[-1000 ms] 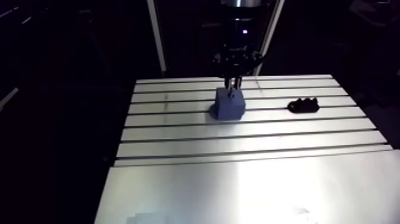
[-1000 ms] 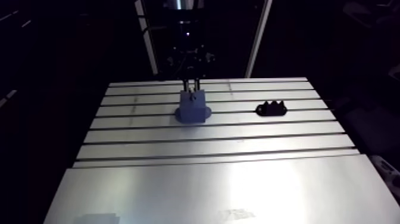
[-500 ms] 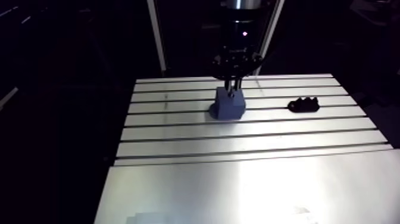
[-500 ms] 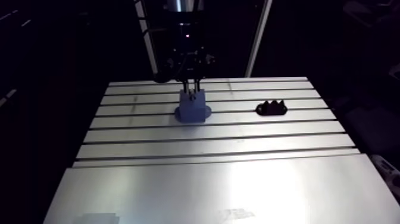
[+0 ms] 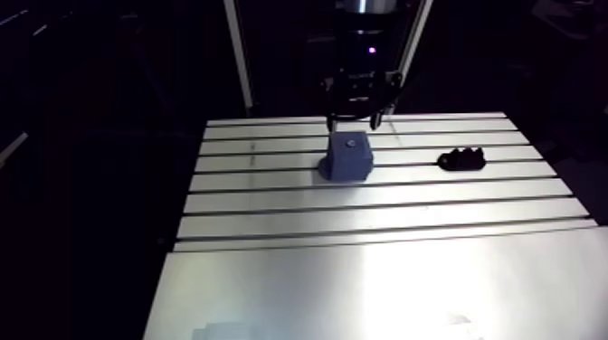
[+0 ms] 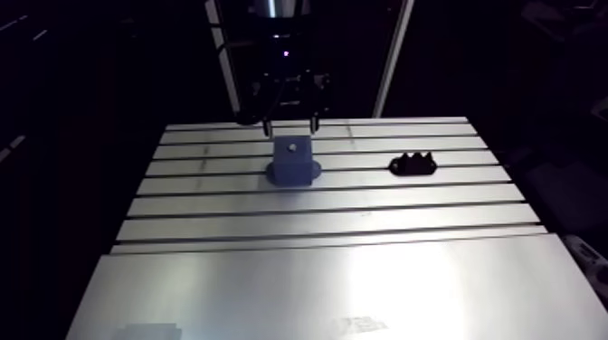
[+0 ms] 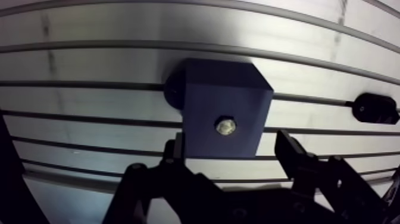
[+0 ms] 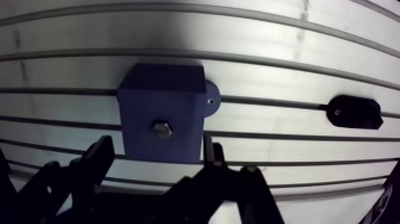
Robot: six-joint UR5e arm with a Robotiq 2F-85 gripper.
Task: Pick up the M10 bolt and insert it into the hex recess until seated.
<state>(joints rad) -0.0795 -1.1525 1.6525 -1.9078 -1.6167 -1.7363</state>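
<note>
- Bolt (image 7: 225, 126) sits head-up in the top of the blue block (image 7: 223, 101), straight under the gripper (image 7: 228, 143).
- Gripper is spread wide and holds nothing, with its fingers (image 7: 294, 158) on either side of the block.
- I cannot tell whether the head is fully down; if it stands proud, the job isn't finished.
- Any sideways drift of the gripper could clip the block's edge and shove it along the table (image 7: 89, 65).
- The black holder (image 7: 374, 108), well off to one side of the gripper, looks safe.

Claw (image 7: 229, 144) points straight down, its two fingers (image 7: 297, 162) spread wide apart, empty
</note>
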